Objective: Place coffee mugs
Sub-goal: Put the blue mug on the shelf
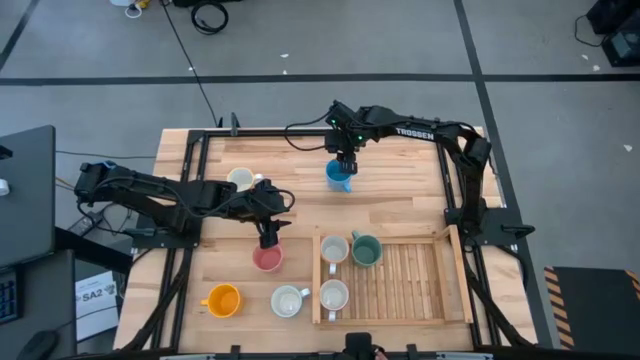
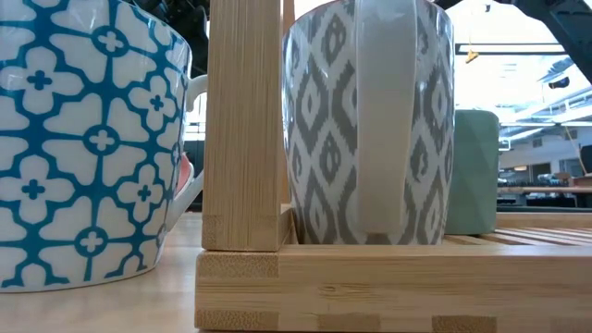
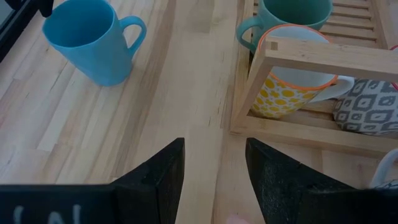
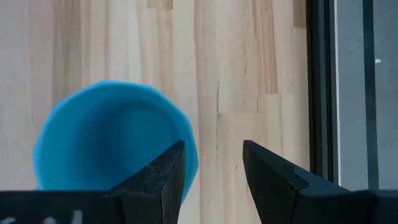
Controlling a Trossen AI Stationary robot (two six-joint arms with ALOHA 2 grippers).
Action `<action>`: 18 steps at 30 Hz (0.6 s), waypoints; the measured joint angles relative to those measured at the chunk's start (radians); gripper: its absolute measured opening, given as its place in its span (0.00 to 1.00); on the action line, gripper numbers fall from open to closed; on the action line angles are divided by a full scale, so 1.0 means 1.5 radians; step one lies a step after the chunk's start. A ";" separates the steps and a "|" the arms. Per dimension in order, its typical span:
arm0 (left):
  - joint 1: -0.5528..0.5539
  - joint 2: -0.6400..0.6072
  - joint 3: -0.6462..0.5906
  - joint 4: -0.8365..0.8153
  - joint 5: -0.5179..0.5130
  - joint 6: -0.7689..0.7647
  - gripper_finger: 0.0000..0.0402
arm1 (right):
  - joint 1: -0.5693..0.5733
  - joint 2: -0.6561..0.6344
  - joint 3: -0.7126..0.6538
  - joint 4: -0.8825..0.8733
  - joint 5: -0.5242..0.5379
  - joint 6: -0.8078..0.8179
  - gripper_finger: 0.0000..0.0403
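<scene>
The blue mug [image 1: 339, 175] stands upright on the bare wood surface [image 1: 400, 190] in the upper middle of the high view, well apart from the slatted wooden tray [image 1: 400, 285] at lower right. Three mugs already sit at the tray's left end: a white one [image 1: 334, 249], a green one [image 1: 366, 249] just beside it, and another white one [image 1: 333, 295] below. Still outside the tray are a pink mug [image 1: 267, 258], an orange mug [image 1: 222, 300], a patterned white mug [image 1: 288, 301] and a cream mug [image 1: 240, 179].

The right pincer [image 1: 345, 160] hangs right over the blue mug, its fingers apart; in its wrist view one finger [image 4: 163, 177] overlaps the rim, with nothing clamped. The left pincer [image 1: 268, 236] hovers just above the pink mug, fingers apart and empty.

The step in hand looks like reaching for pickups. Next, the right arm would need to drop so one finger goes inside the blue rim and one outside, then close and carry it to a free tray slot.
</scene>
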 joint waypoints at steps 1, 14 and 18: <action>0.000 0.000 0.000 0.000 0.000 0.000 0.44 | 0.000 0.000 0.000 0.000 0.000 0.000 0.41; 0.000 0.000 0.000 0.000 0.000 0.000 0.44 | -0.005 -0.001 0.000 0.002 -0.042 0.000 0.41; 0.000 0.000 0.000 0.000 0.000 0.000 0.44 | -0.005 -0.001 -0.010 0.023 -0.044 0.000 0.41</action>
